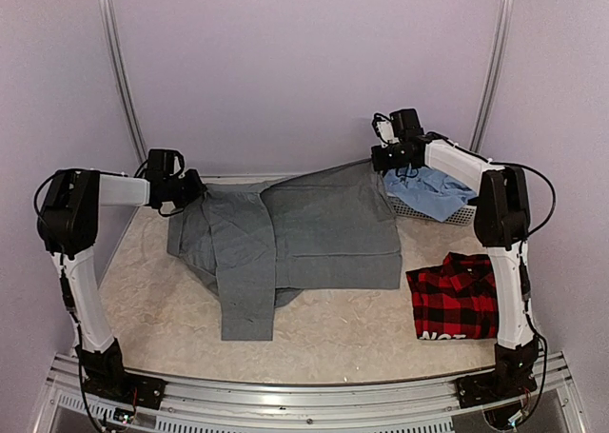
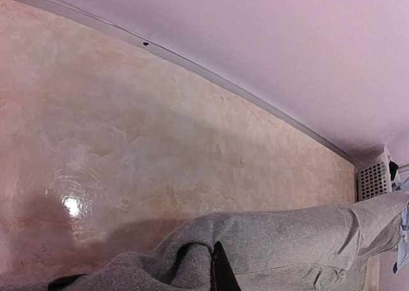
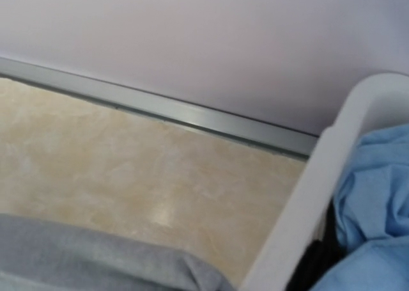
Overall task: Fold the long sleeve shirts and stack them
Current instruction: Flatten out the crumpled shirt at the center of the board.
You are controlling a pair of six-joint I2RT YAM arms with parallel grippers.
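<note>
Two pinches you have: left pincer (image 1: 193, 191) and right pincer (image 1: 379, 159) each clamp the grey shirt (image 1: 324, 228) along the table's (image 1: 324, 336) far edge.

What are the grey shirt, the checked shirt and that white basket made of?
The grey shirt looks like thin matte woven cloth, perhaps cotton: it drapes and creases softly. The plaid shirt seems a thicker matte weave, maybe flannel. The basket looks like smooth white plastic, its wall perforated.
</note>
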